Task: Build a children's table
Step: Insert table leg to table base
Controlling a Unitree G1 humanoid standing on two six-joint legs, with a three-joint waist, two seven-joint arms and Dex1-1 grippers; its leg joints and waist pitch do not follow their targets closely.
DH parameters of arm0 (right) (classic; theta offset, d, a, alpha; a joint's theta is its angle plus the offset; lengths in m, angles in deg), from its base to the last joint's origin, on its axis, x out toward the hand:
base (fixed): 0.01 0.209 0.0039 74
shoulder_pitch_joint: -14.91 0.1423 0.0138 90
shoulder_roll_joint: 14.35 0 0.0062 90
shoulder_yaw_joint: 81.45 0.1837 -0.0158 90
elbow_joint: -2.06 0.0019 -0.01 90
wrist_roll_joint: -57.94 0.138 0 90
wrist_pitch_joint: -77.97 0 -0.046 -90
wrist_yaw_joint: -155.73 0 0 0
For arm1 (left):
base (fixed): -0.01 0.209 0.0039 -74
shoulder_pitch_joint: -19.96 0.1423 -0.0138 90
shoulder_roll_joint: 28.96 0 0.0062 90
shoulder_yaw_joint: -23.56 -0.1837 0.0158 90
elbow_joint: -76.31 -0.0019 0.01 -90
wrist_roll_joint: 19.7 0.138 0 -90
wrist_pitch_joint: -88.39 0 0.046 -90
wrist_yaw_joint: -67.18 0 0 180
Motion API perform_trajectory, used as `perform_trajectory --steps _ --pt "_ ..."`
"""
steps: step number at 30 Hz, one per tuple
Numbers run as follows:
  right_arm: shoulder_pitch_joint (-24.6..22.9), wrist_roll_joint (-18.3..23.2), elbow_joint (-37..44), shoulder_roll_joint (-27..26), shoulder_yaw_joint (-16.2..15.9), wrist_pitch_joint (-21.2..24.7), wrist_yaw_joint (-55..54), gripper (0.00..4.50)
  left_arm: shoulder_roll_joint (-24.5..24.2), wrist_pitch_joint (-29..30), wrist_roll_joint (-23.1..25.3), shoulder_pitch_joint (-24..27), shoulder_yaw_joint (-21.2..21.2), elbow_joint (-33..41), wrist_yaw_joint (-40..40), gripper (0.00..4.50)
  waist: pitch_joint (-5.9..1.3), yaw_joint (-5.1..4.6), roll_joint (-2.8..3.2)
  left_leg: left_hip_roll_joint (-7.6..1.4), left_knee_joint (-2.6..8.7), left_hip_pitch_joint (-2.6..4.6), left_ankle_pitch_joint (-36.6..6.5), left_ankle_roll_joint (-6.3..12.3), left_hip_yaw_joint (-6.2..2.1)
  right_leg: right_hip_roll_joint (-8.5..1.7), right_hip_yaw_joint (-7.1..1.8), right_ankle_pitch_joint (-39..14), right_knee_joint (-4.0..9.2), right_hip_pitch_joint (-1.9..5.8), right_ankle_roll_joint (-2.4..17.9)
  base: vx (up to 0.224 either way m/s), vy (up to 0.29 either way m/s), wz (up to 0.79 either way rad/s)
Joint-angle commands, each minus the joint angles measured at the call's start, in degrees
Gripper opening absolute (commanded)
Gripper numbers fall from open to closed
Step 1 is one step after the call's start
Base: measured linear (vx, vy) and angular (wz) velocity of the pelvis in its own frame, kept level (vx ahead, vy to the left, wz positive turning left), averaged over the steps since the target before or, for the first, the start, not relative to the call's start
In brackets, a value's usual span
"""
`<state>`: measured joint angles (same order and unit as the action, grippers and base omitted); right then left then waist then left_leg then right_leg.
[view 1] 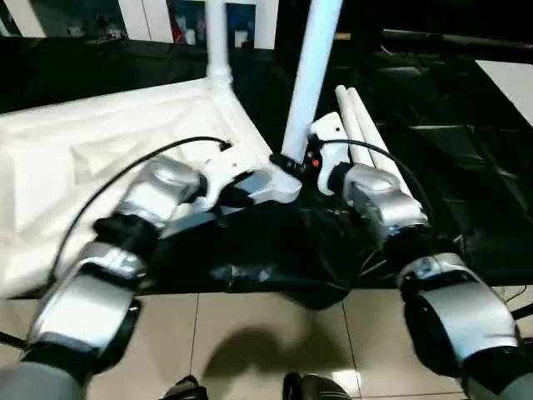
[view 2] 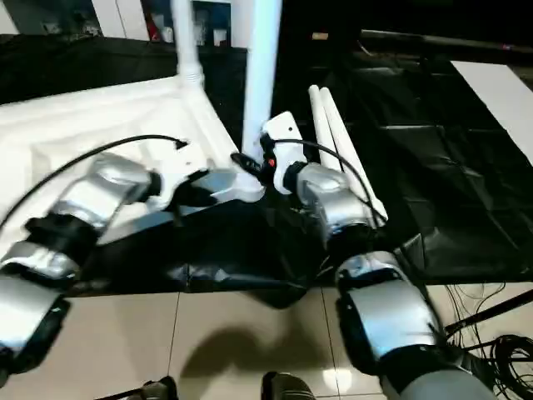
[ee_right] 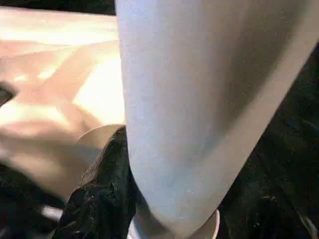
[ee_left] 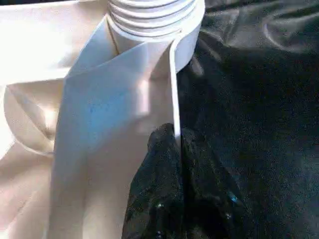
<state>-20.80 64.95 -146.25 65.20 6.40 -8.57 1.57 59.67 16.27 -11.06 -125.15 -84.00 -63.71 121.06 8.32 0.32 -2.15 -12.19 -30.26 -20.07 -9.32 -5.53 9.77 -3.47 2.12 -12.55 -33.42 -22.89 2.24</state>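
So the tabletop (view 1: 100, 158) is lying upside down on a black sheet (view 1: 275, 250), ribbed underside facing up, and it takes up most of the left side of the head view. One leg (view 1: 216, 42) is already standing upright in the far corner socket, long axis pretty much vertical and running out the top of the picture.

The right gripper (view 1: 291, 162) is wrapped around a second leg (view 1: 312, 67) down near its lower end. That one also points up, but it's tilted a bit, with the top leaning toward the robot's right. Its bottom end is right at the near corner socket (ee_left: 152, 20) of the tabletop. Can't honestly say if it's seated all the way, the wrist view is too close up to judge.

The left gripper (ee_left: 174, 149) is pinched shut on the thin white edge wall of the tabletop just beside that same corner, black fingers (ee_left: 154, 184) clamped either side of the rim.

The two spare legs (view 1: 358, 125) are lying flat on the sheet side by side, touching each other, just right of the right gripper, long axes running away from the robot.
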Motion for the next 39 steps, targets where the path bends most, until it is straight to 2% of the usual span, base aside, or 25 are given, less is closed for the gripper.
perform_trajectory --steps 1,3,4,6,11,13,15,16,17,18,19,21,23,24,25,27,29,30,31,33,35,36,37,38,39 --pt "-5.1 -2.25 -11.38 1.0 0.54 9.02 -8.94 1.86 1.77 1.34 0.07 -0.86 -0.71 -2.08 -0.46 0.0 -1.37 0.15 1.07 -0.82 4.26 0.59 -23.72 -1.24 -0.65 -4.19 -2.32 -29.59 5.77 0.47 6.57 0.0 0.0 0.0" --pt "-4.99 -2.13 -11.56 0.71 0.66 9.15 -9.48 1.86 2.13 1.5 0.09 -1.16 -0.57 -2.48 -1.06 0.0 -1.28 0.13 1.18 -0.84 4.31 0.95 -25.29 -1.21 -0.74 -4.18 -2.19 -30.79 6.11 0.14 5.93 0.0 0.0 0.0" --pt "-4.75 -1.88 -11.96 -0.05 0.99 9.55 -10.83 1.86 2.87 1.9 0.26 -1.71 -0.36 -3.06 -2.08 0.0 -1.25 0.08 0.92 -0.76 4.47 0.65 -25.4 -1.04 -0.84 -4.15 -2.18 -31.03 6.18 0.25 5.48 0.0 0.0 0.0" --pt "-4.58 -2.12 -12.25 -0.93 0.8 9.92 -12.01 1.86 3.53 1.91 0.39 -2.0 -0.14 -3.4 -2.6 0.0 -1.14 0.19 1.02 -0.79 4.56 0.88 -26.43 -0.99 -0.96 -4.23 -2.2 -32.03 6.36 -0.09 4.85 0.0 0.0 0.0" --pt "-4.45 -3.11 -12.54 -1.81 0.22 9.97 -12.69 1.86 3.91 0.64 0.47 -2.14 0.12 -4.02 -2.53 0.0 -1.17 0.04 1.02 -0.8 4.8 0.62 -27.48 -0.84 -1.14 -4.37 -2.06 -31.34 6.44 -0.11 4.48 0.0 0.0 0.0" --pt "-4.19 -2.77 -12.56 -2.41 1.13 8.81 -12.92 1.86 3.8 -0.07 0.26 -2.28 0.28 -4.69 -2.42 0.0 -1.15 0.06 1.07 -0.86 4.85 0.85 -28.19 -1.04 -1.1 -4.36 -2.1 -30.64 6.48 -0.33 4.55 0.0 0.0 0.0" --pt "-3.92 -2.51 -12.4 -2.55 1.3 8.37 -12.43 1.86 3.68 -0.45 0.16 -2.34 0.39 -5.0 -2.46 0.0 -1.22 0.04 1.09 -0.88 4.93 0.77 -28.01 -1.06 -1.06 -4.36 -2.1 -29.18 6.42 -0.17 4.91 0.0 0.0 0.0" --pt "-3.75 -2.27 -12.26 -2.63 1.51 8.05 -12.24 2.21 3.63 -0.61 0.13 -2.35 0.43 -5.14 -2.44 0.0 -1.21 0.06 1.1 -0.88 4.93 0.79 -27.97 -1.04 -1.01 -4.35 -2.13 -28.88 6.42 -0.2 5.0 0.0 0.0 0.0" --pt "-3.67 -2.14 -12.19 -2.67 1.63 7.88 -12.18 2.21 3.61 -0.68 0.12 -2.34 0.44 -5.19 -2.41 0.0 -1.23 0.08 1.09 -0.92 4.93 0.76 -27.7 -1.05 -0.97 -4.38 -2.16 -28.31 6.37 -0.18 5.26 0.0 0.0 0.0" --pt "-3.43 -1.93 -12.09 -2.69 1.85 7.7 -12.28 2.56 3.57 -0.83 0.12 -2.33 0.48 -5.25 -2.38 0.0 -1.22 0.08 1.09 -0.93 4.94 0.74 -27.62 -1.06 -0.95 -4.39 -2.16 -28.1 6.37 -0.16 5.35 0.0 0.0 0.0" --pt "-3.13 -1.59 -11.89 -2.69 2.21 7.04 -12.08 2.56 3.54 -0.99 0.06 -2.3 0.65 -5.24 -2.44 0.0 -1.19 0.08 1.07 -0.92 4.93 0.76 -27.66 -1.05 -0.91 -4.36 -2.17 -28.12 6.38 -0.2 5.36 0.0 0.0 0.0" --pt "-2.24 -0.79 -11.16 -2.5 2.99 5.97 -11.18 2.78 3.25 -2.01 -0.06 -2.07 0.87 -4.85 -2.05 0.0 -1.4 0.37 1.35 -1.1 4.73 1.14 -26.77 -1.19 -0.61 -4.48 -2.39 -26.24 6.41 -0.47 6.24 0.0 0.0 0.0" --pt "-1.44 0.0 -10.11 -2.13 3.76 5.0 -9.46 2.92 2.97 -3.56 -0.27 -1.76 0.93 -4.43 -1.14 0.0 -1.63 0.41 0.96 -1.05 4.71 0.68 -24.8 -1.05 -0.38 -4.15 -2.33 -22.34 5.86 0.1 7.21 0.0 0.0 0.0" --pt "-1.19 0.01 -9.69 -1.92 3.7 4.54 -8.57 3.01 2.84 -3.7 -0.31 -1.65 0.92 -4.26 -0.87 0.0 -1.77 0.61 0.92 -1.02 4.65 0.26 -21.99 -0.48 -0.24 -4.26 -2.34 -19.34 5.45 0.62 7.82 0.0 0.0 0.0" --pt "-1.04 -0.11 -9.49 -1.8 3.65 4.27 -8.04 3.07 2.77 -3.8 -0.33 -1.62 0.91 -4.25 -0.7 0.0 -1.95 0.76 1.05 -1.02 4.36 0.37 -19.23 0.35 0.18 -4.27 -2.44 -16.34 5.24 0.67 8.84 0.0 0.0 0.0" --pt "-0.66 0.45 -8.0 -0.97 3.96 3.85 -5.62 3.24 2.24 -4.66 -0.46 -1.24 0.77 -3.39 0.29 0.0 -2.08 0.8 1.12 -1.13 4.2 0.22 -17.52 1.16 0.48 -4.17 -2.29 -14.48 5.02 0.88 10.48 0.0 0.0 0.0" --pt "-0.62 0.56 -6.43 -0.01 3.88 3.23 -3.16 3.36 1.61 -6.02 -0.46 -0.72 0.48 -2.26 1.31 0.0 -2.26 1.11 1.2 -1.14 4.05 0.2 -16.34 1.75 0.74 -4.32 -2.26 -14.43 5.04 0.96 10.84 0.0 0.0 0.0" --pt "-0.62 0.56 -6.43 -0.01 3.88 3.23 -3.16 3.47 1.61 -6.02 -0.46 -0.72 0.48 -2.26 1.31 0.0 -2.75 1.24 1.25 -1.22 3.68 0.17 -13.43 2.24 0.89 -4.31 -2.28 -11.09 4.63 1.16 11.84 0.0 0.0 0.0" --pt "-0.85 0.38 -5.36 0.65 3.5 2.7 -1.22 3.62 1.23 -6.91 -0.53 -0.32 0.36 -1.51 2.1 0.0 -3.16 1.32 1.33 -1.15 3.19 0.11 -9.28 3.16 1.27 -4.01 -2.24 -4.64 3.96 1.23 13.2 0.0 0.0 0.0" --pt "-1.86 -0.43 -2.67 2.11 2.14 1.38 2.71 3.7 0.6 -7.8 -0.73 0.39 0.49 -0.27 3.35 0.0 -3.18 1.31 1.31 -0.97 2.66 -0.44 -5.1 5.1 1.7 -3.77 -2.09 3.5 2.93 1.68 15.49 0.0 0.0 0.0" --pt "-2.88 -0.86 -0.17 3.31 1.11 0.66 6.06 3.8 0.08 -9.76 -0.75 0.93 0.57 0.52 3.93 0.0 -3.5 1.5 1.25 -0.84 2.22 -0.47 -2.51 6.37 1.92 -3.59 -2.15 8.76 2.33 1.92 16.22 0.0 0.0 0.0" --pt "-4.11 -0.56 2.73 4.47 0.66 0.45 9.03 3.8 -0.36 -10.19 -1.16 1.48 0.7 1.48 4.75 0.0 -3.94 1.53 1.08 -0.52 1.69 -0.76 0.84 8.07 1.98 -3.28 -2.22 15.97 1.43 2.31 16.89 0.0 0.0 0.0" --pt "-4.45 -0.46 3.53 4.78 0.56 0.4 9.84 3.8 -0.48 -10.28 -1.3 1.64 0.73 1.77 5.02 0.0 -4.32 1.67 1.14 -0.49 1.21 -0.77 5.11 10.33 2.03 -3.02 -2.13 24.04 0.58 2.28 17.63 0.0 0.0 0.0" --pt "-5.22 -0.15 5.17 5.41 0.35 0.23 11.43 3.8 -0.7 -11.26 -1.71 2.14 0.83 2.45 5.73 0.0 -4.74 1.58 0.83 -0.4 0.9 -0.84 7.05 11.46 2.1 -2.88 -2.07 27.57 0.12 2.45 18.18 0.0 0.0 0.0" --pt "-6.65 0.48 8.13 6.61 -0.11 -0.15 14.39 3.8 -1.08 -12.48 -2.64 3.07 1.09 3.79 6.99 0.0 -4.61 1.69 0.9 -0.41 0.66 -1.3 9.24 13.07 1.93 -2.89 -1.84 31.49 -0.32 2.52 18.77 0.0 0.0 0.0"
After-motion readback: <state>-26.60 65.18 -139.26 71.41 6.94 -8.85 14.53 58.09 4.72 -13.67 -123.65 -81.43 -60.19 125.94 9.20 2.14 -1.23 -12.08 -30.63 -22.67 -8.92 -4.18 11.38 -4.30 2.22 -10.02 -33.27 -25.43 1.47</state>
